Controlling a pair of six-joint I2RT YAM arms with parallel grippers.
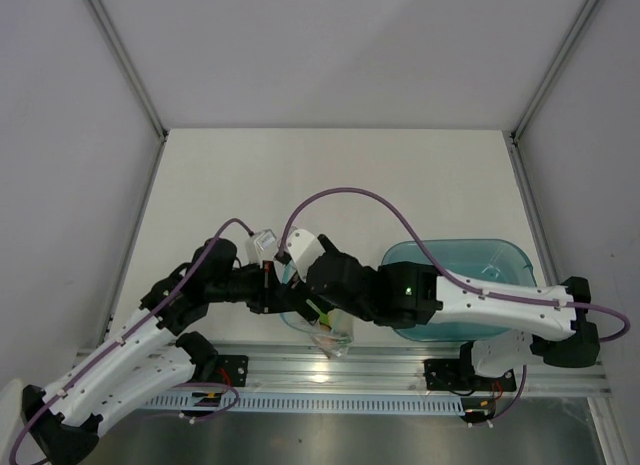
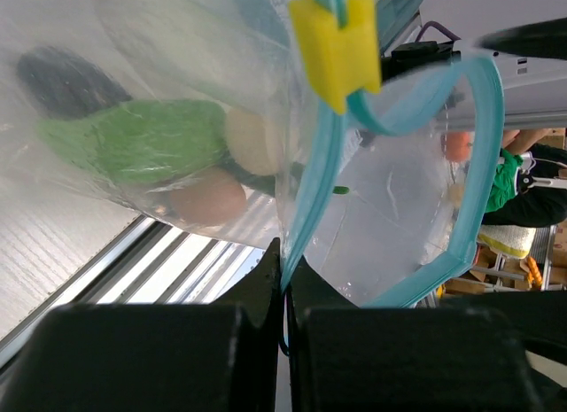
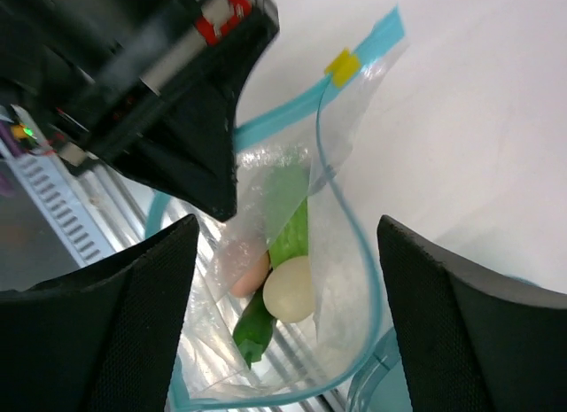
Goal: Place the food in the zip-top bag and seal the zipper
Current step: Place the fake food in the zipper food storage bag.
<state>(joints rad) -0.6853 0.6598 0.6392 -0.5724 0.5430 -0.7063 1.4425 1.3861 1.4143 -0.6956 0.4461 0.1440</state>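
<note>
Pinching the zip-top bag [image 3: 345,252] right at its blue zipper [image 2: 312,177], the left hand [image 2: 283,279] is clenched tight on the strip, and I'd guess that's to keep the mouth edge steady so the other side has something to pull against. The right hand [image 3: 297,297] sits just above the bag with its fingers spread wide on either side, gripping nothing. All the food looks like it's in already, down past the left hand's fingertips: light green cucumber [image 2: 133,142], cream egg [image 2: 252,142], pink egg [image 2: 208,199], a dark blob that's probably the eggplant [image 2: 62,84], and the dark green pepper [image 3: 255,328] showing directly under the right hand. The mouth gapes open in a loop, with the yellow slider [image 2: 337,49] parked at one end of the strip, beyond the left hand's pinch. So loading seems done, sealing not yet. The teal tray [image 1: 500,255] sits back under the right arm on the bench [image 1: 330,175].
</note>
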